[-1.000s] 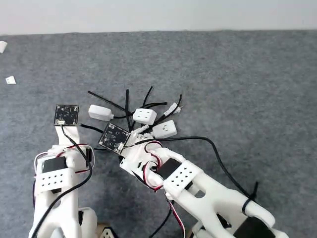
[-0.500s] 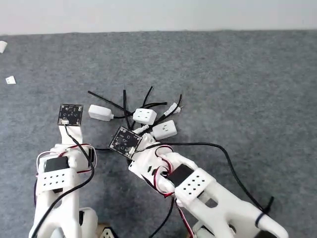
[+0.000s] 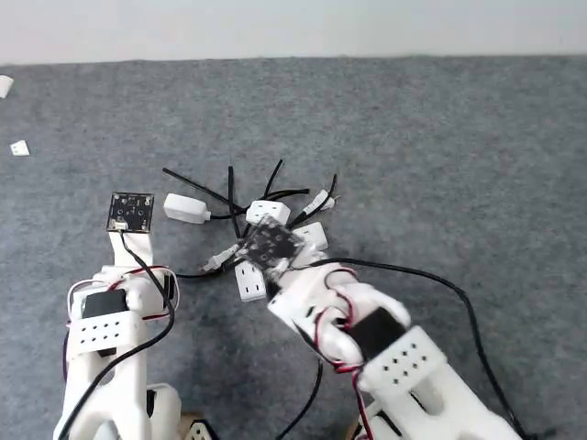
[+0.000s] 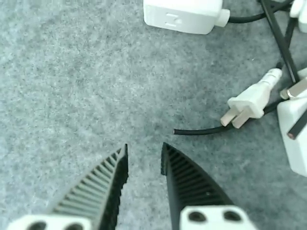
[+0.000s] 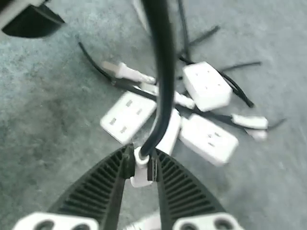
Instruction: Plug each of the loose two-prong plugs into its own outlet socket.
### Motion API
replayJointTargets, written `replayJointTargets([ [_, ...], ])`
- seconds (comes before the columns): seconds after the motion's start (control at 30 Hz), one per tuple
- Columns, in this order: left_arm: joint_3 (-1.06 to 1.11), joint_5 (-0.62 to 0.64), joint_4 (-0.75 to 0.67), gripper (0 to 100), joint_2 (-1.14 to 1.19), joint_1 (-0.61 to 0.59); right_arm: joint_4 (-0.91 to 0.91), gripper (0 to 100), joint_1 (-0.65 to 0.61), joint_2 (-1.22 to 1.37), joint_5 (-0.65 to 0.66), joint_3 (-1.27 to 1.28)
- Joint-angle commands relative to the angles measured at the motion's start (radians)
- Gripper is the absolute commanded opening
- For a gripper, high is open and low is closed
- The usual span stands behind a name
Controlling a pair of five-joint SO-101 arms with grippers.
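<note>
Our right gripper [image 5: 141, 157] pinches a white plug [image 5: 138, 176] just beside a socket [image 5: 127, 117]. Our left gripper [image 4: 144, 146], narrow and empty, sits left of a loose plug [image 4: 249, 103]. We fear the tangled cords could drag the unanchored socket aside. We can read no print.

held plug [image 5: 140, 168]: clamped in right gripper [image 5: 141, 154]; prongs hidden between the jaws, body blurred.
black cord [image 5: 160, 67]: blurred, close to the lens.
right gripper, high view: tips hidden under black board [image 3: 272, 243], at 6 o'clock of white socket [image 3: 267, 212].
white block [image 4: 295, 139]: cut off by the picture's edge; face not readable.
white scrap [image 3: 19, 148]: 10 o'clock from the black board, too small to identify.
</note>
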Motion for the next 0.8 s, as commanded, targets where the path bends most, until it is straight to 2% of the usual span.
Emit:
replayJointTargets([
  [0.0,-0.018,-0.011,-0.034,11,-0.014,0.006,0.14,0.9,0.101,-0.073,-0.008,-0.091],
  [0.17,-0.018,-0.011,-0.032,11,-0.014,0.008,0.334,0.9,0.24,-0.05,-0.003,-0.121],
  [0.4,-0.01,-0.011,-0.032,11,-0.014,0.018,0.355,0.9,0.452,0.059,0.018,-0.11],
  [0.57,-0.007,-0.011,-0.032,11,-0.014,0.021,0.246,0.9,0.567,0.255,0.029,-0.107],
  [0.67,-0.007,-0.011,-0.032,11,-0.014,0.021,0.128,1.1,0.576,0.409,0.127,-0.107],
  [0.77,-0.007,-0.011,-0.032,11,-0.014,0.021,0.002,4.3,0.602,0.536,0.166,-0.115],
])
